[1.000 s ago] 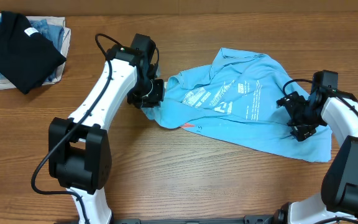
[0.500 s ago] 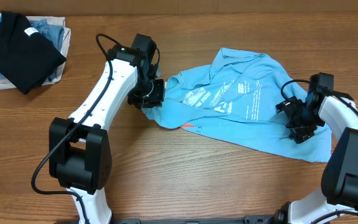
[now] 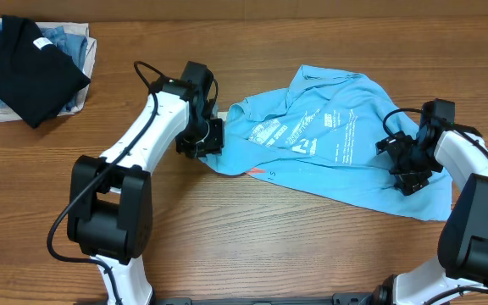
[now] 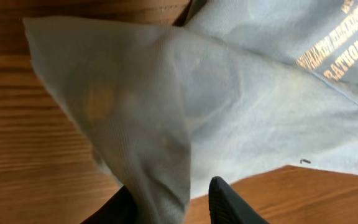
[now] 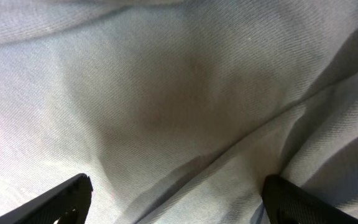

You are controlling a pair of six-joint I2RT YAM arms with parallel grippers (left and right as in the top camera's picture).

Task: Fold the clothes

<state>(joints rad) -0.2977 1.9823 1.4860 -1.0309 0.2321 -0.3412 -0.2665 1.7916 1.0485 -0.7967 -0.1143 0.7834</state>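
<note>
The light sky-blue t-shirt (image 3: 329,144) lies rumpled on the wooden table at centre right, with its white lettering facing up and a small red-orange mark (image 3: 257,172) at its near left edge. My left gripper (image 3: 203,140) is at the shirt's left edge. In the left wrist view its fingers (image 4: 176,205) are part open around a raised fold of the shirt (image 4: 229,93). My right gripper (image 3: 409,165) rests on the shirt's right side. In the right wrist view its fingers (image 5: 179,199) are spread wide over the flat cloth (image 5: 179,93) and grip nothing.
A black folded shirt (image 3: 24,68) lies on denim-blue and white folded garments (image 3: 70,42) at the far left corner. Bare wooden table (image 3: 252,246) runs along the front and between the pile and the t-shirt.
My left arm has lowered slightly at the shirt's left edge. The right arm has lowered slightly and then held still.
</note>
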